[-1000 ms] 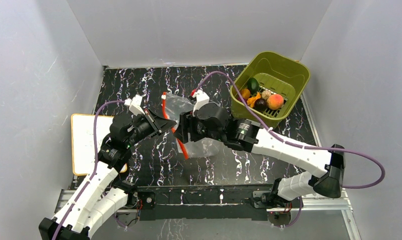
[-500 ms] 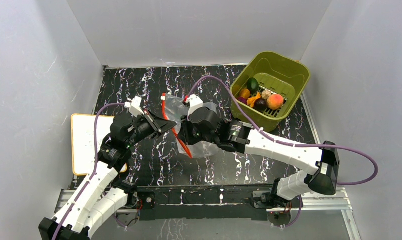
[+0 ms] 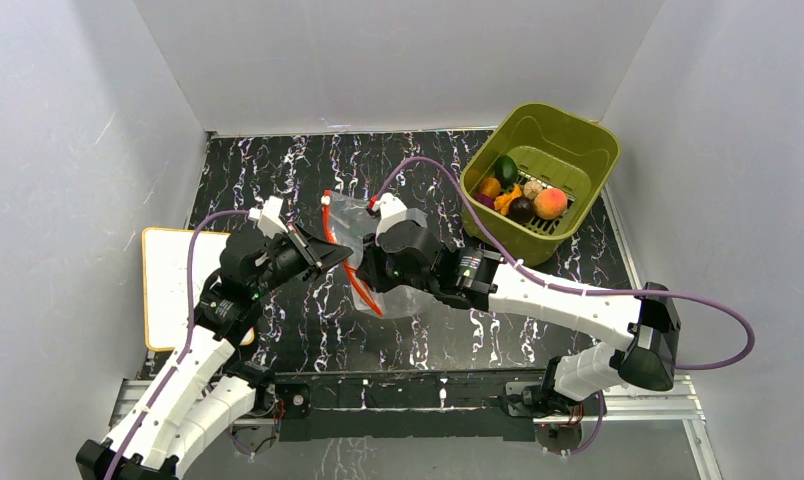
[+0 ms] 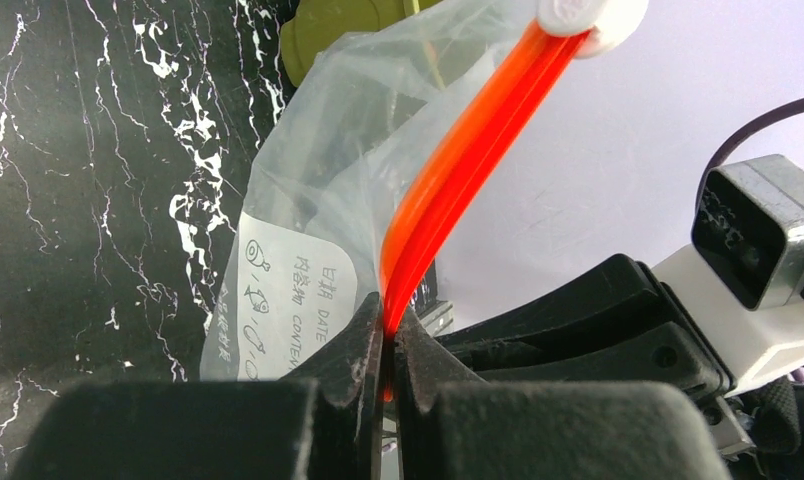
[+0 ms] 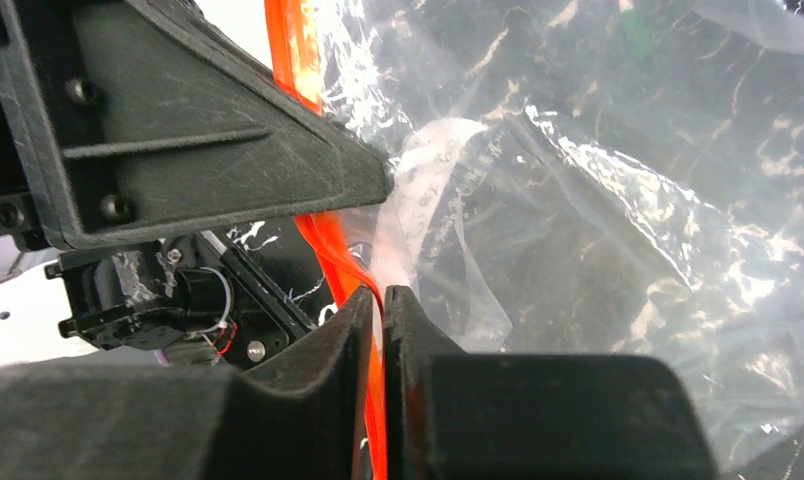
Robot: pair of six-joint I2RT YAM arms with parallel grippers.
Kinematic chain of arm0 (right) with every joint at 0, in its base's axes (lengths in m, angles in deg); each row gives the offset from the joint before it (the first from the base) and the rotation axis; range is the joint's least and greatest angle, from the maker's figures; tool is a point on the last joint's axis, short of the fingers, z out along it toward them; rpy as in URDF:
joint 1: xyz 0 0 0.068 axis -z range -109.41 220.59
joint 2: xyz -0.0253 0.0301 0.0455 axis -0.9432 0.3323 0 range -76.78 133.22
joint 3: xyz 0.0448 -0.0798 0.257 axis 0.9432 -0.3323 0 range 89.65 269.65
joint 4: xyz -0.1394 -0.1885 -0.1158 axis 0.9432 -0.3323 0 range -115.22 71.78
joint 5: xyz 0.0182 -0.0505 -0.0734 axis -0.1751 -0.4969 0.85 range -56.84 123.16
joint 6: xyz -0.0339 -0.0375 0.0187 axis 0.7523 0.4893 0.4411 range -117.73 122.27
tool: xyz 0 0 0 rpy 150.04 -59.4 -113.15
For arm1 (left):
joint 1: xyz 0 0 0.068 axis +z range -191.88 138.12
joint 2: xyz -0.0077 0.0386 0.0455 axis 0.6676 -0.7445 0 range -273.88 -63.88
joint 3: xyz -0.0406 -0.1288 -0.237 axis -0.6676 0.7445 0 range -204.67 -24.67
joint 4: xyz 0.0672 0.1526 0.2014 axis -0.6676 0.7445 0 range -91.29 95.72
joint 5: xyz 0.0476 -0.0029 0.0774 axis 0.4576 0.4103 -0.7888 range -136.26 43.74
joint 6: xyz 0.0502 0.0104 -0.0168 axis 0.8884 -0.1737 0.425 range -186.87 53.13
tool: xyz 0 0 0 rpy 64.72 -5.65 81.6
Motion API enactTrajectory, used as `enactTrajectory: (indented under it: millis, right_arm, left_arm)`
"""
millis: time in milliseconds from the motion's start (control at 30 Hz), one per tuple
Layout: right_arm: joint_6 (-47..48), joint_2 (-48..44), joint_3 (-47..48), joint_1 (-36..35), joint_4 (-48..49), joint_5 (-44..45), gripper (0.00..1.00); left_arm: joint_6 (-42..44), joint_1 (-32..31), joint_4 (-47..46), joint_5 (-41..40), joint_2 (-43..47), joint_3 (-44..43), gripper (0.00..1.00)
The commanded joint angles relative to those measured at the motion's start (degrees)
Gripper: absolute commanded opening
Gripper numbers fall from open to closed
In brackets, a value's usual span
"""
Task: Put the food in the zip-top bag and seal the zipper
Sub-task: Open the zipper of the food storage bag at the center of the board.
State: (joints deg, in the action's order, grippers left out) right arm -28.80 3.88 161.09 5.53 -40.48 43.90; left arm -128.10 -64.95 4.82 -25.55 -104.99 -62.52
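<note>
Left gripper (image 4: 386, 330): pinched tight on the zipper (image 4: 458, 170).
Right gripper (image 5: 378, 305): clamped on the same zipper, facing the left one.
Zip-top bag (image 5: 598, 200): hangs off the zipper, mid-counter (image 3: 278, 170).
Food (image 3: 523, 200): in the green basket (image 3: 578, 140), far right corner.

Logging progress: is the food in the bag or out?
Out. The food sits in the green basket; the zip-top bag shows only tabletop through its clear plastic.

The zip-top bag (image 3: 350, 215) is hanging over mid-table, its zipper (image 4: 458, 170) running between 2 grippers: left gripper (image 4: 386, 340) at its left, right gripper (image 5: 378, 310) at its right. The food (image 3: 526, 200) is sitting in the basket (image 3: 568, 125), far right. A board (image 3: 163, 290) is lying left of the table (image 3: 278, 170).
</note>
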Motion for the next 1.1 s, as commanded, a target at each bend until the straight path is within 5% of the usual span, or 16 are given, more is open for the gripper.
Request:
enactTrajectory:
  millis: [0,433,733,800,967,1067]
  right_arm:
    - [0.8,0.0,0.8,0.1,-0.1,1.7,0.12]
    - [0.2,2.2,1.2,-1.0,-0.6,4.8,0.25]
    - [1.4,1.1,-0.6,-1.2,2.0,7.2,0.0]
    - [1.3,-0.4,-2.2,-1.1,4.3,7.1,0.0]
    - [0.2,-4.2,-4.9,-1.2,7.8,8.0,0.0]
    - [-1.2,-6.0,-5.8,-1.2,9.0,9.5,0.0]
  left_arm:
    - [-1.9,-0.1,-0.4,1.3,1.1,-2.9,0.0]
    - [-3.7,-0.1,-0.1,0.3,1.4,-2.8,0.0]
    - [-3.7,-0.1,0.7,0.2,2.3,-2.9,0.01]
    - [-2.7,-0.1,1.8,-0.4,2.8,-3.1,0.08]
    - [2.4,-0.2,7.6,-3.8,4.5,-4.8,0.43]
    - [7.1,-0.2,11.0,-5.7,5.3,-6.4,0.54]
